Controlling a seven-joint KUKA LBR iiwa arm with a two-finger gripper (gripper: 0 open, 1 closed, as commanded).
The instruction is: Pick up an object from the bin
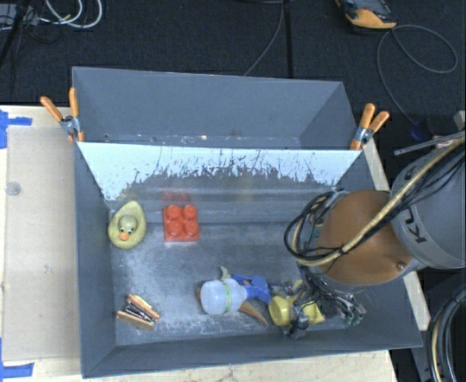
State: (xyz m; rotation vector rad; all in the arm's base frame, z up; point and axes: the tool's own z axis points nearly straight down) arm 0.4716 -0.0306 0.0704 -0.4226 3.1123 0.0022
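Seen from above, the arm's orange cover point(364, 241) hangs low over the near right corner of the grey bin point(217, 110). The jaws beneath it are right by a small yellow rounded thing point(281, 310), but I cannot tell whether they are wide or closed. Just left lies a white and blue toy point(223, 296); a yellow duck point(126, 225), a red brick point(181, 222) and a brown peg point(139, 311) lie farther left.

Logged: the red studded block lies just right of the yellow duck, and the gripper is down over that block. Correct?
Not quite. The red studded block does lie just right of the yellow duck, but the gripper is down in the near right corner of the bin, beside a small yellow thing, apart from the block. The camera view shows this.
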